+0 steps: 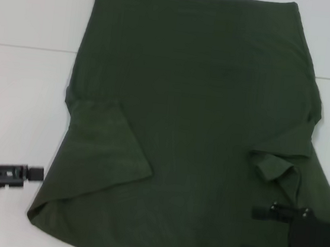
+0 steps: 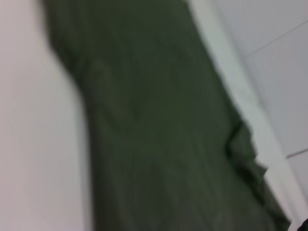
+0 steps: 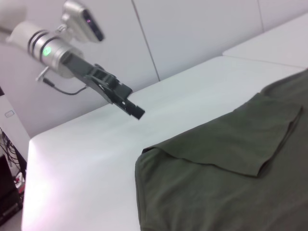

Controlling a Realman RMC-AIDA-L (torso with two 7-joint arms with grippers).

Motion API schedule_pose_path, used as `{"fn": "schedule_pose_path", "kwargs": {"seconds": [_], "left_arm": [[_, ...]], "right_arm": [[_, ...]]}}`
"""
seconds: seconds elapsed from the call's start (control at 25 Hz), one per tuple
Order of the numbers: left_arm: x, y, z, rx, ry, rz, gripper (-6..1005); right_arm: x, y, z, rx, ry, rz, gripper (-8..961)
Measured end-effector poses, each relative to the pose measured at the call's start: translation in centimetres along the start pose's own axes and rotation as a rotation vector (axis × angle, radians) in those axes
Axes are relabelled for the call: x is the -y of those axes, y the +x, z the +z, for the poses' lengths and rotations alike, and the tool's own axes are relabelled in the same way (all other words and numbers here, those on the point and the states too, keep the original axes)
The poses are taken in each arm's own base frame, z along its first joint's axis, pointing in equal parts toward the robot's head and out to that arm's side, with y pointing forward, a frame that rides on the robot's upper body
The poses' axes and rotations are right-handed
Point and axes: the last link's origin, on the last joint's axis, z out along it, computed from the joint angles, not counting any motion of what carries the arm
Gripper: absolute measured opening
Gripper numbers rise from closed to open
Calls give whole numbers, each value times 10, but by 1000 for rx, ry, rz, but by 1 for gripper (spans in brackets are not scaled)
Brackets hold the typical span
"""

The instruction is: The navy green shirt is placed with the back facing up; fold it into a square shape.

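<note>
We see the navy green shirt [image 1: 200,127] lying flat on a white table [image 1: 20,83], plain side up, filling most of the head view with its hem toward the far edge and its shoulders toward us. Both short sleeves are folded inward over the body: the left sleeve [image 1: 106,143] lies as a neat flap across the cloth, while the right sleeve [image 1: 276,166] sits in a smaller, more crumpled bunch. We judge that this narrows the garment toward straight sides, so the body can then be doubled over into a square. The left gripper [image 1: 35,172] hovers low over bare table just beside the shirt's near left corner, apart from the fabric; in the right wrist view its fingers [image 3: 126,107] are seen side-on, open with nothing between them. The right gripper [image 1: 258,232] sits over the shirt's near right area, its two black fingers [image 1: 271,213] spread wide and pointing inward across the cloth, grasping nothing. We judge that both arms wait at the near corners because that edge is the natural one to lift next. The left wrist view shows the shirt's body across its width against the table.
</note>
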Motion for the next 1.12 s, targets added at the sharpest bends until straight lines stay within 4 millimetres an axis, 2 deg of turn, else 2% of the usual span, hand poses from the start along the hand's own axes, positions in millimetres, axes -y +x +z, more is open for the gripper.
{"fn": "schedule_pose_path", "kwargs": {"seconds": [0.16, 0.36, 0.6, 1.12], "left_arm": [[4, 6, 11, 122, 105, -75, 929], [3, 14, 26, 201, 186, -100, 928], [3, 20, 28, 195, 204, -122, 928], [11, 13, 34, 225, 257, -144, 928]], "right_arm": [[-1, 11, 8, 7, 3, -47, 939], [2, 10, 10, 1, 13, -71, 938], [3, 8, 10, 1, 12, -79, 938], [4, 5, 12, 1, 11, -87, 936]]}}
